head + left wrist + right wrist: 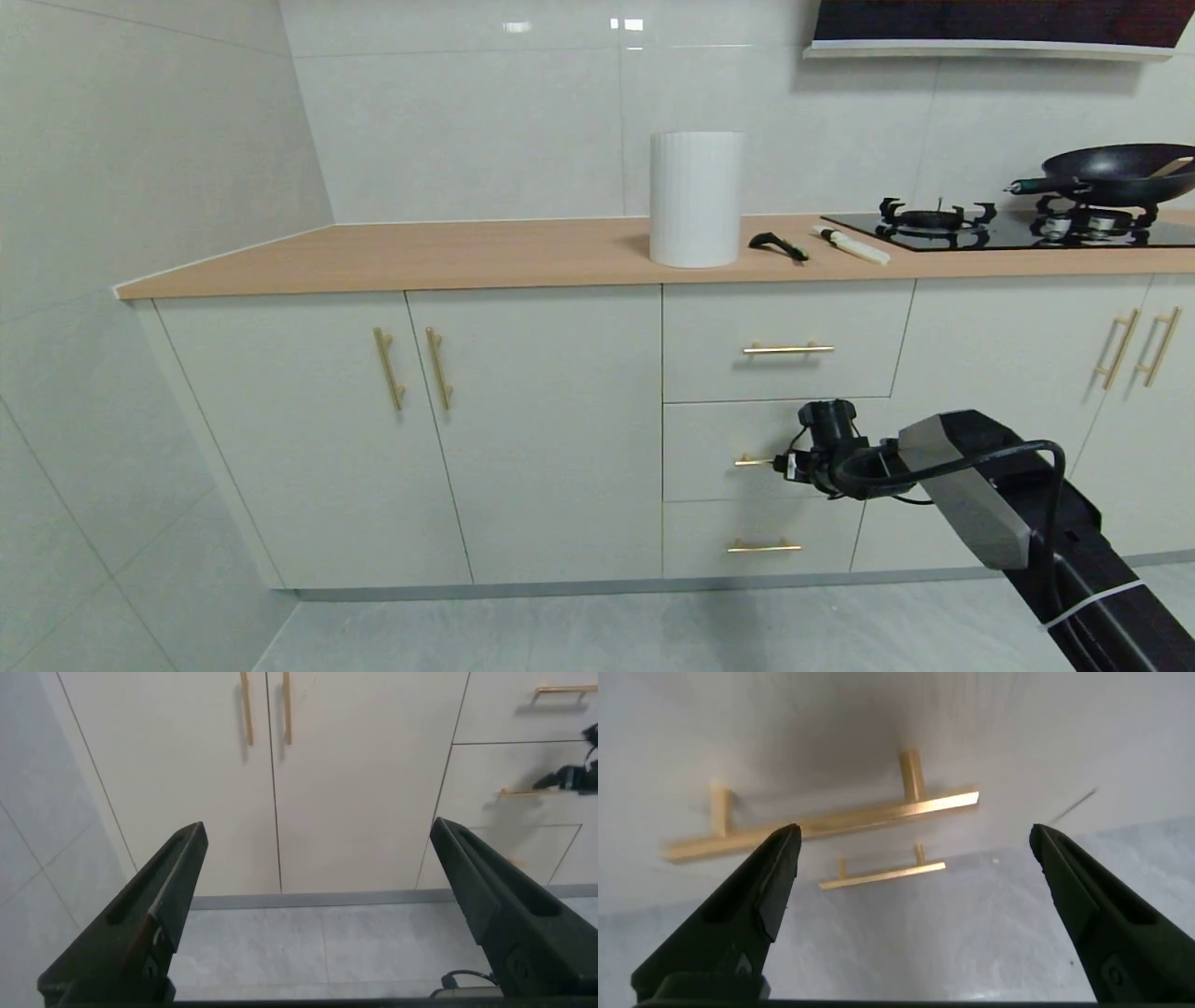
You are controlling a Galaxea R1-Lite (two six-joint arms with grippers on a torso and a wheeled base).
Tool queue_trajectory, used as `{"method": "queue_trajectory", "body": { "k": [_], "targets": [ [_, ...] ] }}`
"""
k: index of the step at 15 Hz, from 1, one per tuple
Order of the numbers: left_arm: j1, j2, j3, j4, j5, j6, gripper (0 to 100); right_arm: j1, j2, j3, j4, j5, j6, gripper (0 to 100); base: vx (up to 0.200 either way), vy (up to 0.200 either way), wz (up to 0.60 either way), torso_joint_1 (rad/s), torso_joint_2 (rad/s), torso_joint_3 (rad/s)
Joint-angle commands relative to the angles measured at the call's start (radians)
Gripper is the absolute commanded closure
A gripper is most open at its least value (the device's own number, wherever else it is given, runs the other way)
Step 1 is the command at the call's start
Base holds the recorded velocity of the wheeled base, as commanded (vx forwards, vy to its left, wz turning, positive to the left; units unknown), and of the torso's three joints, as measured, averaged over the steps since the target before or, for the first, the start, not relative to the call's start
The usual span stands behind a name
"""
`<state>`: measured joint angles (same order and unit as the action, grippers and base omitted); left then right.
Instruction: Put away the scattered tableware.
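Two loose utensils lie on the desk point(467, 252): one black utensil point(778, 245) and one white utensil point(850, 245). They are near each other but apart, the white one at 3 o'clock of the black.

One white container point(696, 198), tall and ribbed, stands upright just beside the black utensil, at its 9 o'clock. Its inside cannot be seen.

One black pan point(1116, 173) sits on the hob point(934, 233), at 3 o'clock of the utensils. One wooden piece point(1172, 166) shows at its rim. Burners counted: two.

Three drawers are stacked below the utensils, all closed: top drawer point(709, 345), middle drawer point(709, 439), bottom drawer point(709, 541). Each has one brass handle.

The right claw point(782, 464) is at the middle drawer's handle point(822, 821). It is released, jaws spread along the length of the bar, gripping nothing. Contact cannot be told.

The left claw point(317, 829) is likewise released and empty. It is held level before one pair of closed cupboard doors point(266, 765), well above the floor point(308, 943).
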<state>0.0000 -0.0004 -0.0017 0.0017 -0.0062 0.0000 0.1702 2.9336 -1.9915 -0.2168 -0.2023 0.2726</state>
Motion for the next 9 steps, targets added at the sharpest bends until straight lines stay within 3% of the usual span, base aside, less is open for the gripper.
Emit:
{"method": "queue_trajectory", "body": {
  "k": [1, 7, 9],
  "targets": [
    [0.0, 0.0, 0.0, 0.0, 0.0, 0.0, 0, 0.003, 0.035, -0.009, -0.001, 0.0, -0.001, 0, 0.0, 0.0, 0.0, 0.0, 0.0, 0.0],
    [0.0, 0.0, 0.0, 0.0, 0.0, 0.0, 0, -0.006, -0.007, -0.007, -0.142, -0.035, 0.036, 0, 0.0, 0.0, 0.0, 0.0, 0.0, 0.0],
    [0.0, 0.0, 0.0, 0.0, 0.0, 0.0, 0, -0.014, -0.047, 0.072, -0.231, -0.034, 0.036, 0, 0.0, 0.0, 0.0, 0.0, 0.0, 0.0]
  ]
}}
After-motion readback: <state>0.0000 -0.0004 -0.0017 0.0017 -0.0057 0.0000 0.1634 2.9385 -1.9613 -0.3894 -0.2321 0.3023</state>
